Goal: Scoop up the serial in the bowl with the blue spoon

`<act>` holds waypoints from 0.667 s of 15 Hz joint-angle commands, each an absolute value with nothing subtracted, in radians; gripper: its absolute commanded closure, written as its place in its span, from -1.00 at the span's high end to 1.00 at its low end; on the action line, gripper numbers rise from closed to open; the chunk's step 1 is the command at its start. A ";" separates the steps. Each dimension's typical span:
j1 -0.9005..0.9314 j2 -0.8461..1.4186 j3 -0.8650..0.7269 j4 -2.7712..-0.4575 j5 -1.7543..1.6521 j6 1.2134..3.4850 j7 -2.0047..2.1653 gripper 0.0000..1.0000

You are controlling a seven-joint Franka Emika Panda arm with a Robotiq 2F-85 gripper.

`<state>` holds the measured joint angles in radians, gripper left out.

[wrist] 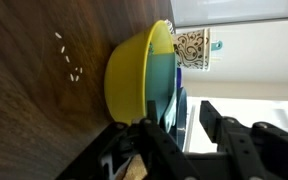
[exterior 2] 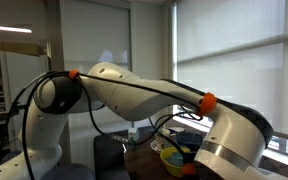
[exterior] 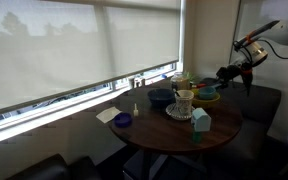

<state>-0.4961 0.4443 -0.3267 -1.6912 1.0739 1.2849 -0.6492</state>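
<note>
- Dark wooden table [wrist: 34, 110] lies ahead of my gripper [wrist: 191, 118]; its fingers do not clamp the blue spoon [wrist: 178, 100] between them.
- The spoon's length points straight ahead into the bowl [wrist: 134, 70].
- I see the spoon in the wrist view and both exterior views.

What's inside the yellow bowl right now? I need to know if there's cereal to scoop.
In the wrist view, the blue spoon sits inside the yellow bowl, showing past its rim. The bowl's wall hides the bottom, so any cereal inside cannot be seen.
</note>
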 commanded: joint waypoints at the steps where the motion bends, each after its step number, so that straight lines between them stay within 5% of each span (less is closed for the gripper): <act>1: -0.499 0.437 -0.323 -1.676 1.017 1.276 -0.680 0.07; 10: -0.506 0.404 -0.323 -1.702 1.038 1.313 -0.766 -0.10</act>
<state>-0.5009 0.4324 -0.3275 -1.6856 1.0362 1.2941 -0.7428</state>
